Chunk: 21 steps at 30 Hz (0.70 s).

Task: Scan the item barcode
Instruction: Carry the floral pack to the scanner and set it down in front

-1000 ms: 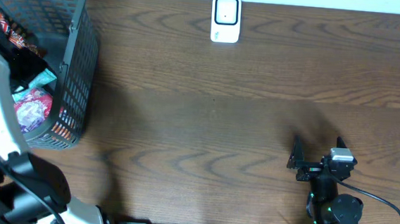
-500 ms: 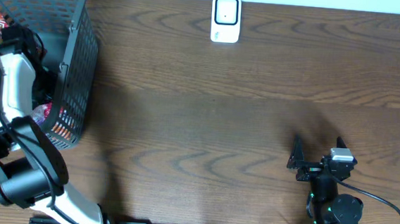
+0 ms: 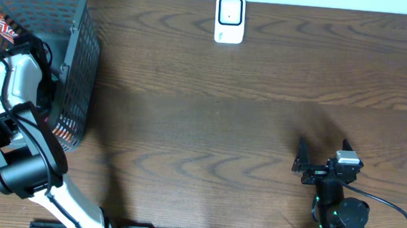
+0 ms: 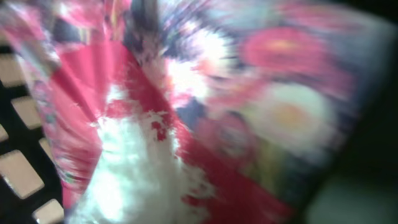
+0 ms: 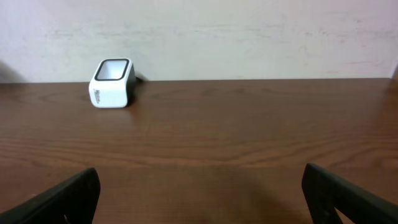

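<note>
A glossy pink, red and white packet fills the left wrist view, blurred and very close, with basket mesh behind it. My left gripper is deep in the dark mesh basket at the far left, shut on this packet. Its fingers are hidden. The white barcode scanner stands at the back middle of the table, and the right wrist view shows the scanner by the wall. My right gripper rests low at the front right, open and holding nothing.
Another packet lies in the basket, a red one. Bare brown wooden table stretches between the basket, the scanner and the right arm. A cable trails from the right arm's base.
My left arm has swung further back inside the basket and its gripper has gone from open to shut. The right arm has not moved.
</note>
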Motion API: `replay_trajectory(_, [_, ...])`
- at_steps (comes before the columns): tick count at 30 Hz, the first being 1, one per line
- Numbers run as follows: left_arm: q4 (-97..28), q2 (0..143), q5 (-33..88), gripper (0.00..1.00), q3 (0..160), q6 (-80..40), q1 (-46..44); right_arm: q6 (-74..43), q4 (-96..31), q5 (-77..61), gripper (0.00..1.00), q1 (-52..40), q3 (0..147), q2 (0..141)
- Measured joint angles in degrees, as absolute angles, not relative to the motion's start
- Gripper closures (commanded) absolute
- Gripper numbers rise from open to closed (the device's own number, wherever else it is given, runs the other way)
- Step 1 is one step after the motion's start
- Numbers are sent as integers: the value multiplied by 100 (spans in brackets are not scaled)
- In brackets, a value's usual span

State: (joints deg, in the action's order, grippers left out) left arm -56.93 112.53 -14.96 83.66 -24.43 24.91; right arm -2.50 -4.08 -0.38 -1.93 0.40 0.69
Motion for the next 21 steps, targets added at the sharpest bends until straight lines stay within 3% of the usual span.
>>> replay_trajectory(12, [-6484,10962,-1138,93,8790,-2392,2510,-250,-405,-38,1,-193,40,69])
replay_trajectory(21, [-5148,8595,-1004,93,9260,-2394,2510,-248,-405,-38,1,-193,40,69])
